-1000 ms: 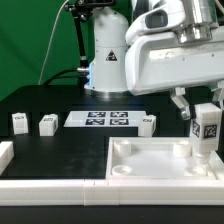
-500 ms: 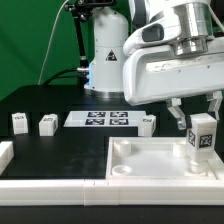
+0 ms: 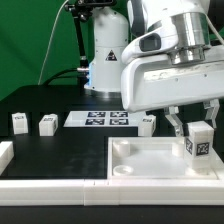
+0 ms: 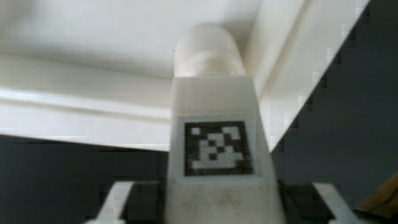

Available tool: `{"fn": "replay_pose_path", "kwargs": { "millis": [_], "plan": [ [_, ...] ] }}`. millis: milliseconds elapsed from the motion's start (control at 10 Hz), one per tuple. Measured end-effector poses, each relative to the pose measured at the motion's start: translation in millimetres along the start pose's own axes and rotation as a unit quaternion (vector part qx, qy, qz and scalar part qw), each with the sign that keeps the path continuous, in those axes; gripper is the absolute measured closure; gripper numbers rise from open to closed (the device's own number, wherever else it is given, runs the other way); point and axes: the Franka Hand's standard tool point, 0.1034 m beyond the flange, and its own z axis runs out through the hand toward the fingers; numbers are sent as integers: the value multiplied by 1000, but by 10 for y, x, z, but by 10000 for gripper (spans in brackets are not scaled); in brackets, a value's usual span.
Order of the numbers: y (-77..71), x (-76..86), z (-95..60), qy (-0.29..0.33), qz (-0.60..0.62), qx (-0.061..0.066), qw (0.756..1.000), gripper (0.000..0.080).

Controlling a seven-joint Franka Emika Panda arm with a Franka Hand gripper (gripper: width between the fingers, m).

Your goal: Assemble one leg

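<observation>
Leg in pincer, upright at the tabletop corner on the exterior view's right.
We have the pincer (image 3: 196,128) clamped on the leg (image 3: 199,146), with the leg's lower end down at the tabletop (image 3: 130,160) corner. We cannot tell whether it is seated in the socket. Risk as we judge it: a slight offset or tilt catches the socket lip, so the leg jams or twists between the fingers (image 4: 121,202). The raised rim is tight beside that corner. Open room is upward and over the bare black surface (image 3: 60,150). The nearest spare leg (image 3: 146,123) and the marker board (image 3: 97,119) sit apart, farther back.
</observation>
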Motion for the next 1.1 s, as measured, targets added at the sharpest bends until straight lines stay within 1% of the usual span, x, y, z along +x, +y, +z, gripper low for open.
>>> {"fn": "replay_pose_path", "kwargs": {
  "millis": [300,400,500,700,1100],
  "plan": [
    [-6,21,15,18,0,-2,1000,506],
    [-7,19,17,18,0,-2,1000,437],
    [-7,19,17,18,0,-2,1000,437],
    [-7,19,17,18,0,-2,1000,175],
    [-8,19,17,18,0,-2,1000,152]
  ]
}}
